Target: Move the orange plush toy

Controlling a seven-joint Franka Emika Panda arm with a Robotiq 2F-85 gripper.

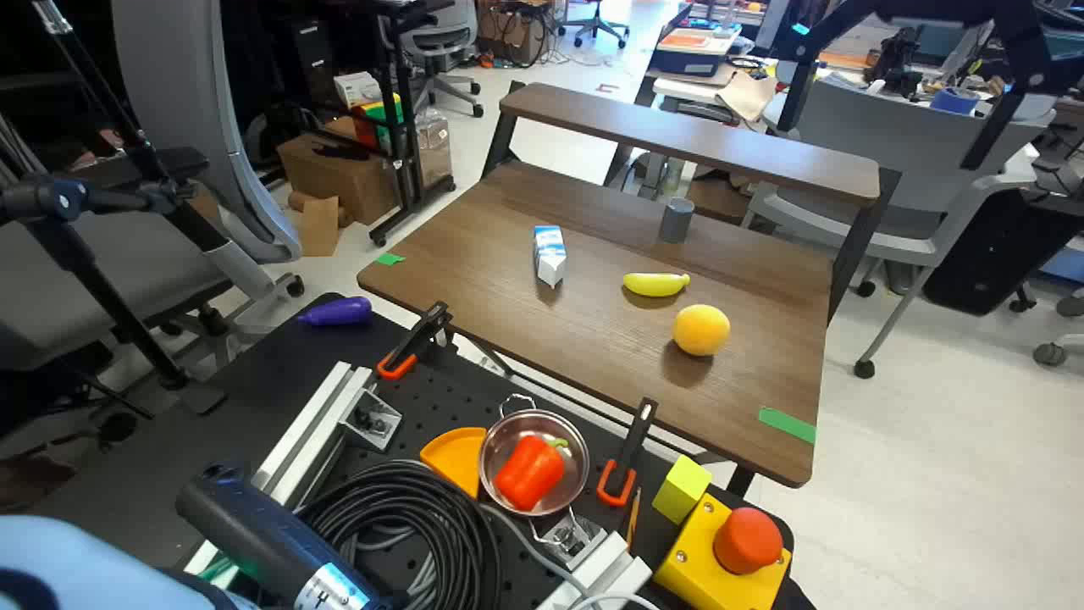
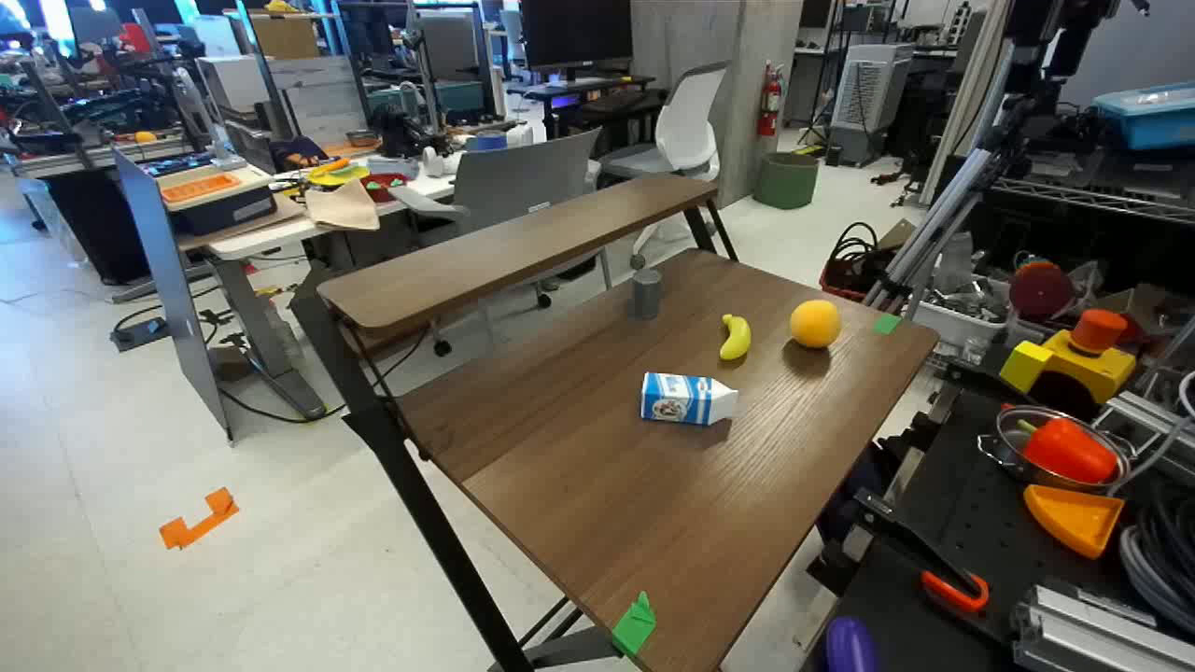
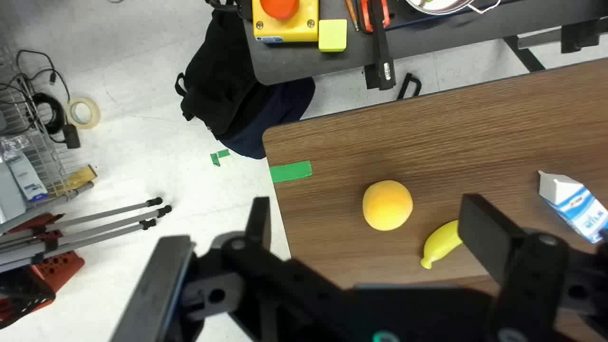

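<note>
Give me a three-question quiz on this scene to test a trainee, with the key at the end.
1. True or false: the gripper stands open, and the orange rests on the table.
2. Which lies nearest the orange?
A: carton
B: banana
C: red button
3. Fill in the missing word: inside the pot lies a ____.

Key: 1 true; 2 B; 3 pepper.

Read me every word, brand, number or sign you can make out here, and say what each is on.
"MILK", slightly blurred: on the carton, in the wrist view.
Too small to read: the sticker on the yellow button box, in the wrist view.
Too blurred to read: the label on the dark cylinder, in an exterior view.
I can make out no other text.
</note>
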